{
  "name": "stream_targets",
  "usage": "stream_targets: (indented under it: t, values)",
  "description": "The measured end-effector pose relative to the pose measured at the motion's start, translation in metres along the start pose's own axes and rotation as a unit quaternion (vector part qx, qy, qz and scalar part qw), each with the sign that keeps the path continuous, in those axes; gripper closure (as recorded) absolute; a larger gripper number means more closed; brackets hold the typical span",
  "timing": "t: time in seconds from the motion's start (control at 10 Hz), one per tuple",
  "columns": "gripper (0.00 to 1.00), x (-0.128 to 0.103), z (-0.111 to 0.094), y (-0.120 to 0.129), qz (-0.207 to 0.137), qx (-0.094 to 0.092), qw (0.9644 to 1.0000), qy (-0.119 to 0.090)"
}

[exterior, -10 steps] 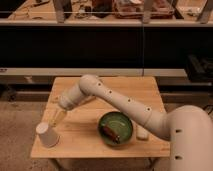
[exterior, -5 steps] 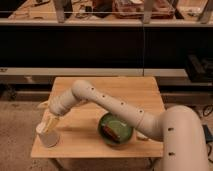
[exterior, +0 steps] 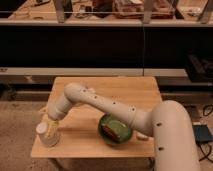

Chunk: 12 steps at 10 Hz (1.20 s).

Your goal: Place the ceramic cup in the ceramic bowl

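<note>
The white ceramic cup (exterior: 46,136) stands upside down near the front left corner of the wooden table (exterior: 125,95). My gripper (exterior: 50,125) is right at the cup, coming down over its upturned base from the upper right and partly covering it. The dark green ceramic bowl (exterior: 118,135) sits at the front middle of the table, to the right of the cup and apart from it. A reddish-brown item (exterior: 112,131) lies inside the bowl. My arm (exterior: 110,107) reaches across the table above the bowl's far side.
A small pale object (exterior: 143,136) lies just right of the bowl. A dark shelf unit (exterior: 105,45) stands behind the table. The table's front edge and left edge are close to the cup. Gravel-like floor (exterior: 15,145) surrounds the table.
My gripper has moved left and down toward the front left corner, from above the table's left side onto the cup. The cup and the bowl have stayed in place.
</note>
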Motion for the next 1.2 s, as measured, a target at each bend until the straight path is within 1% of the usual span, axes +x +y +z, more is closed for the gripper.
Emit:
stream_targets:
  t: [0.1,0.3,0.4,0.7,0.8,1.0,1.2]
  values:
    - [0.20,0.000,0.004,0.003,-0.008,-0.005,1.0000,0.002]
    - [0.20,-0.002,0.008,0.002,-0.016,-0.005,0.9999,0.002]
    - [0.20,-0.005,0.011,0.000,-0.019,-0.001,0.9998,0.000]
    - [0.20,-0.014,0.024,-0.010,-0.021,0.021,0.9995,-0.009]
    - [0.20,-0.015,0.027,-0.010,-0.021,0.025,0.9994,-0.009]
    - [0.20,-0.013,0.033,-0.007,-0.021,0.031,0.9993,-0.003]
    - [0.20,-0.013,0.033,-0.004,-0.021,0.034,0.9992,0.004]
